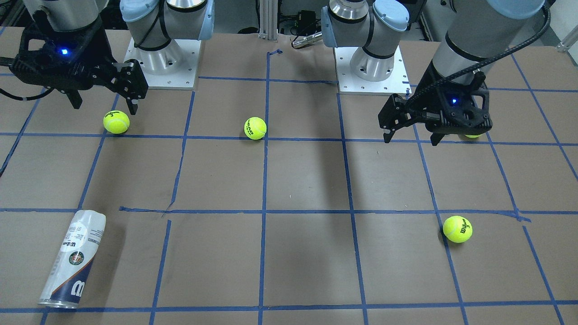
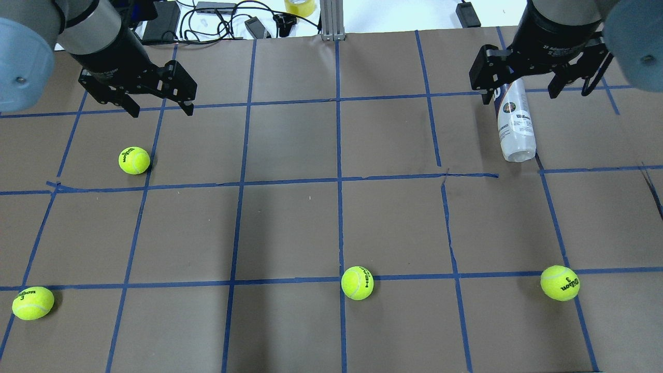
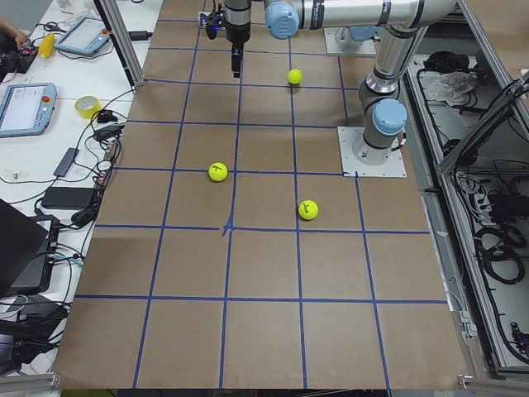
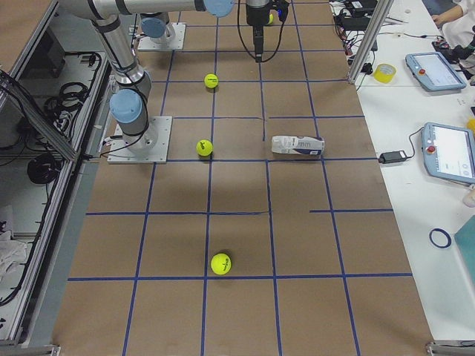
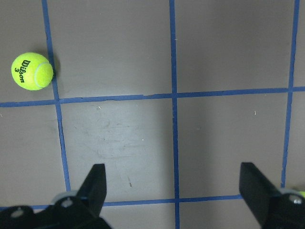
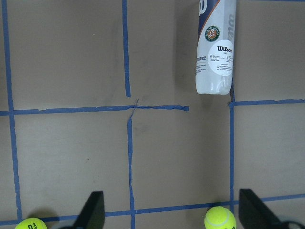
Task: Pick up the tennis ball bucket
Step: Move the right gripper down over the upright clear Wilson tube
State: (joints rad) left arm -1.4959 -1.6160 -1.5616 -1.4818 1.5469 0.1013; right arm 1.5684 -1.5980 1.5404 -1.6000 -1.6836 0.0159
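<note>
The tennis ball bucket (image 1: 74, 266), a clear can with a white and navy Wilson label, lies on its side on the brown table. It shows at the far right in the overhead view (image 2: 513, 124), in the right wrist view (image 6: 215, 47) and in the exterior right view (image 4: 297, 145). My right gripper (image 2: 519, 98) is open and empty, well above the can's far end; it also shows in the front view (image 1: 105, 108) and the right wrist view (image 6: 174, 210). My left gripper (image 2: 163, 112) is open and empty, raised over the far left; it also shows in the left wrist view (image 5: 174, 191).
Several yellow-green tennis balls lie loose on the table: one below my left gripper (image 2: 134, 160), one near left (image 2: 32, 303), one near centre (image 2: 357, 283), one near right (image 2: 560, 283). Blue tape lines grid the table (image 2: 290, 228). Cables lie beyond the far edge.
</note>
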